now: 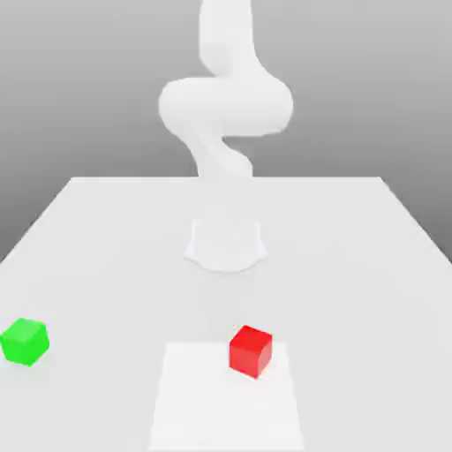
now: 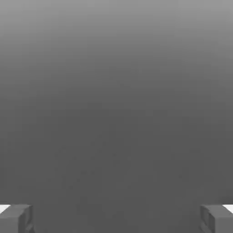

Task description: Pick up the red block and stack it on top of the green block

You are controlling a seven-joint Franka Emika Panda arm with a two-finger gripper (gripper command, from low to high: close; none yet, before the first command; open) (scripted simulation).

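The red block sits on the white table near the front, a little toward the exterior view's right. The green block rests far off at the exterior view's left, near the table's edge, about level with the red one. The white arm rises from its base at the table's middle and bends upward, well above both blocks. In the hand view my gripper is open: its two grey fingertips stand wide apart, with nothing but plain grey background between them.
A slightly brighter rectangular patch marks the table's front centre, and the red block stands at its far right corner. The white table spreads wide on both sides of the arm's base.
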